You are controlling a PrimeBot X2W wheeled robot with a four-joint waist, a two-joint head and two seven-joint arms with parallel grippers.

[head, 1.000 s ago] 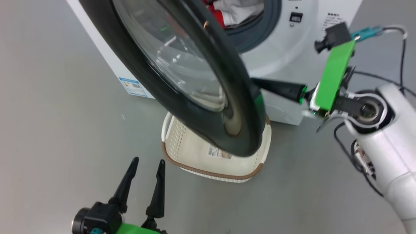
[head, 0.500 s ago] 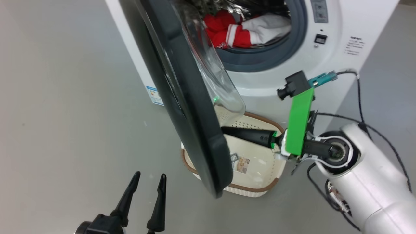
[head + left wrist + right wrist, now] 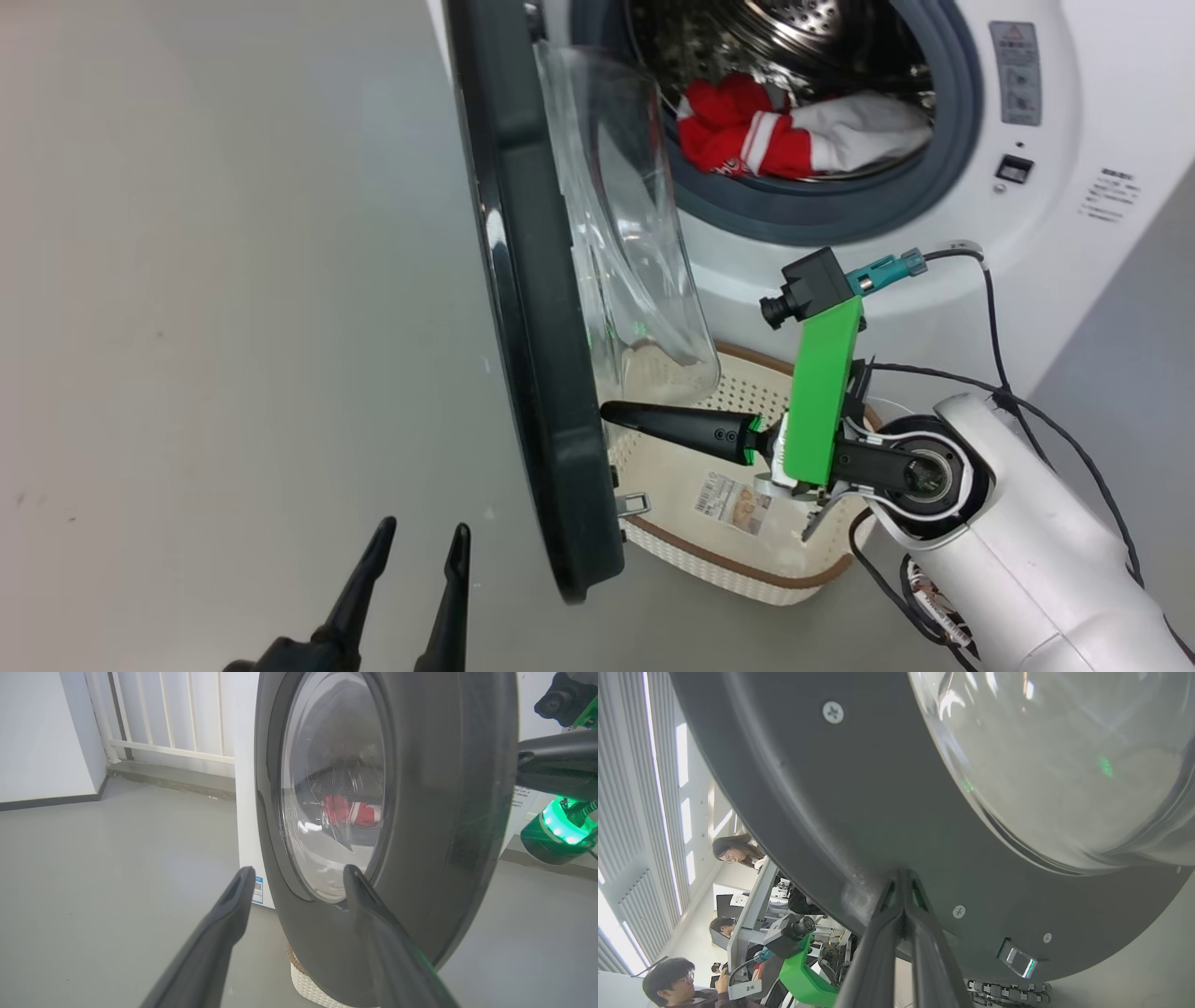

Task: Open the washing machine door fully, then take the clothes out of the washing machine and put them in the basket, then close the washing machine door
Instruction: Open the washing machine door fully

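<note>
Now | our left pincer [image 3: 423,528] spread, empty, waiting; washing machine door [image 3: 532,327] to its right | door edge-on, long axis upright, inner face toward the washing machine [image 3: 1074,280] | our right pincer [image 3: 609,412] closed, tips against its inner rim, likely pushing it wider | clothes [image 3: 747,140] beyond, basket [image 3: 738,569] beneath.

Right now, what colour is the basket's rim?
Brown, around the cream-white basket; shows best in the head view.

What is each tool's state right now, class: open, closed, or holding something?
Left tool: open, holding nothing.
Right tool: closed, holding nothing, tips against the inner side of the washing machine door.
</note>
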